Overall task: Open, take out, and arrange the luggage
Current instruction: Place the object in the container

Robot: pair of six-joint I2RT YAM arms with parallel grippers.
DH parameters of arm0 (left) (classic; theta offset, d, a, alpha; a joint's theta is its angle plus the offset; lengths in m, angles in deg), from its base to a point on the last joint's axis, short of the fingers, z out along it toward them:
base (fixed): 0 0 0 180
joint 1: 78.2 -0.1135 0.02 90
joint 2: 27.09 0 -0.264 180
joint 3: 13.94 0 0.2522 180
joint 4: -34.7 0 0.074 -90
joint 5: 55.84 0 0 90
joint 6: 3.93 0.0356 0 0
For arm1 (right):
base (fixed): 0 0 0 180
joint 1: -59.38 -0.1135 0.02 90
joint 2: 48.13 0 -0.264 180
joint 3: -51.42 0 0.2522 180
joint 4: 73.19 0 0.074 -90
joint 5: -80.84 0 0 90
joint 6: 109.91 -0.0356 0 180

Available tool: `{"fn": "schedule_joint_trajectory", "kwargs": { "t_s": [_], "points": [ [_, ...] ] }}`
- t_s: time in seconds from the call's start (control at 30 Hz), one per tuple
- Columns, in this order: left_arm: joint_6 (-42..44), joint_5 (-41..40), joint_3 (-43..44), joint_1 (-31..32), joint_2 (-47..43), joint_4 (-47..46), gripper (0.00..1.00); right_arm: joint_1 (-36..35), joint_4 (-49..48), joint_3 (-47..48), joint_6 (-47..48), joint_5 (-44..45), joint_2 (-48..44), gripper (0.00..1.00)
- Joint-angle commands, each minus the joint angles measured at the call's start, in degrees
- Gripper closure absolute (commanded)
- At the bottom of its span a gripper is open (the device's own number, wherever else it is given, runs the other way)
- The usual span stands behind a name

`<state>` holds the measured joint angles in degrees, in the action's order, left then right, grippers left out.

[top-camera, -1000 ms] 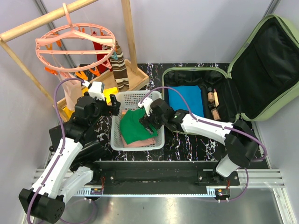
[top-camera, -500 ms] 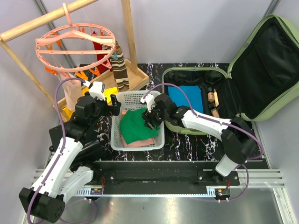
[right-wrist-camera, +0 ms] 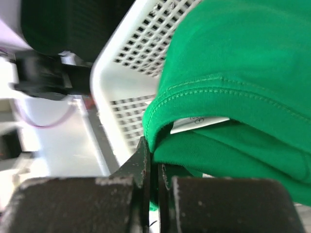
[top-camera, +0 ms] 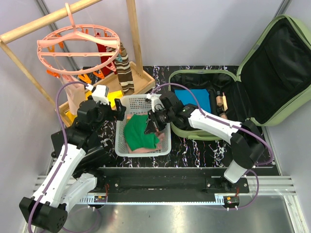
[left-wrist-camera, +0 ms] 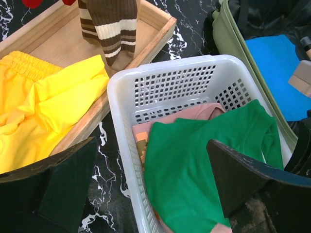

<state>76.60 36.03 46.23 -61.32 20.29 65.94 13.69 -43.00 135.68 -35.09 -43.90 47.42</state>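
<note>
Black marble tabletop [top-camera: 194, 145], luggage [top-camera: 274, 68] lying open at right, lid tipped back, blue cloth [top-camera: 194, 99] inside. Right gripper [right-wrist-camera: 151, 160] is clamped tight on the hem of the green shirt [top-camera: 138, 131] in the white basket [top-camera: 138, 102]. Left gripper [top-camera: 116, 108] gapes wide and empty beside the basket. Risk: thin edge bite (barely any fabric) slips on lift, or shirt drags the pink garment [top-camera: 141, 149] out.

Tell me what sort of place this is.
Probably a lab bench staged as a laundry corner: the open luggage, a white basket of clothes and a wooden hanging rail stand on one marbled table between plain walls.
</note>
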Motion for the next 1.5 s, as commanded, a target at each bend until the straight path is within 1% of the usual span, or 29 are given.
{"fn": "schedule_joint_trajectory", "kwargs": {
  "t_s": [0.0, 0.03, 0.07, 0.1, 0.17, 0.2, 0.23, 0.27, 0.3, 0.33, 0.4, 0.43, 0.5, 0.53, 0.57, 0.7, 0.83, 0.97, 1.03, 1.23, 1.27, 1.33, 1.43, 1.47],
  "points": [
    [-0.28, 1.38, 0.61, 0.17, -1.93, -2.44, 0.01, -0.10, 0.72, -2.18, -16.27, -4.99, -0.54, 1.00],
    [-0.28, 1.38, 0.61, 0.25, -2.02, -2.45, 0.01, -0.10, 0.19, -3.77, -19.24, -4.20, -0.54, 1.00],
    [-0.28, 1.30, 0.61, 0.25, -2.11, -2.45, 0.01, -0.19, -0.34, -5.62, -20.14, -2.89, -0.89, 1.00],
    [-0.28, 1.30, 0.61, 0.25, -2.20, -2.45, 0.01, -0.10, -0.78, -8.86, -20.76, -1.83, -1.06, 1.00],
    [-0.28, 1.38, 0.61, 0.43, -2.29, -2.36, 0.01, -0.10, 0.44, -10.90, -20.33, 3.00, -1.50, 0.98],
    [-0.28, 1.30, 0.61, 0.43, -2.29, -2.36, 0.01, -0.19, 1.23, -11.61, -19.02, 4.84, -1.68, 0.95],
    [-0.28, 1.38, 0.61, 0.43, -2.29, -2.44, 0.01, -0.10, 3.33, -11.44, -18.23, 7.73, -1.77, 0.89],
    [-0.28, 1.38, 0.61, 0.43, -2.20, -2.45, 0.01, -0.10, 4.22, -10.92, -17.26, 8.28, -1.77, 0.84],
    [-0.28, 1.38, 0.61, 0.43, -2.11, -2.45, 0.01, -0.10, 5.10, -9.26, -15.77, 8.63, -1.86, 0.78],
    [-0.28, 1.38, 0.61, 0.43, -2.11, -2.45, 0.01, -0.10, 5.72, -8.37, -15.41, 8.81, -1.86, 0.57],
    [-0.19, 1.30, 0.52, 0.52, -2.02, -2.45, 0.01, -0.10, 6.33, -5.92, -14.36, 9.42, -2.21, 0.42],
    [-0.19, 1.38, 0.52, 0.52, -2.02, -2.45, 0.01, -0.10, 7.64, -5.03, -14.26, 11.00, -2.38, 0.22],
    [-0.45, 1.73, 0.17, 0.52, -1.85, -2.88, 0.01, -0.10, 9.41, -2.75, -14.09, 12.59, -2.30, 0.12],
    [-0.72, 2.34, 0.08, 0.69, -0.98, -3.15, 0.01, -0.01, 10.63, -2.30, -14.52, 13.99, -2.38, 0.02],
    [-1.16, 2.61, 0.08, 0.87, -0.36, -3.15, 0.01, 0.08, 10.64, -2.04, -14.96, 14.43, -2.64, 0.00],
    [-2.48, 3.32, 0.69, 3.85, 2.72, -3.50, 0.01, 0.60, 10.38, -2.38, -16.81, 17.59, -3.70, 0.00],
    [-3.18, 2.26, 2.01, 7.63, 5.70, -4.20, 0.01, 1.83, 9.24, -2.38, -16.72, 21.98, -2.65, 0.00],
    [-6.07, 1.74, 2.11, 9.39, 8.34, -5.78, 0.01, 2.36, 6.00, -1.94, -16.46, 25.51, -1.51, 0.00],
    [-7.04, 0.25, 1.40, 10.27, 8.79, -7.01, 0.01, 2.62, 3.62, -1.60, -16.37, 27.17, -0.81, 0.00],
    [-10.04, -1.69, 0.60, 10.45, 13.35, -9.57, 0.01, 2.80, -0.25, 1.83, -14.88, 29.11, 4.55, 0.00],
    [-10.04, -3.43, 1.30, 10.45, 14.23, -9.30, 0.01, 2.80, -0.78, 2.36, -14.62, 29.38, 5.60, 0.00],
    [-10.04, -6.25, 2.10, 10.36, 17.29, -8.60, 0.01, 2.80, -1.48, 2.97, -13.74, 29.64, 6.58, 0.04],
    [-11.09, -7.58, 2.54, 8.96, 19.94, -8.51, 0.01, 2.80, -4.03, 2.71, -12.68, 29.38, 7.55, 0.21],
    [-12.31, -6.97, 1.85, 8.35, 20.21, -9.12, 0.02, 2.80, -4.64, 2.71, -12.51, 29.29, 8.33, 0.29]
  ]
}}
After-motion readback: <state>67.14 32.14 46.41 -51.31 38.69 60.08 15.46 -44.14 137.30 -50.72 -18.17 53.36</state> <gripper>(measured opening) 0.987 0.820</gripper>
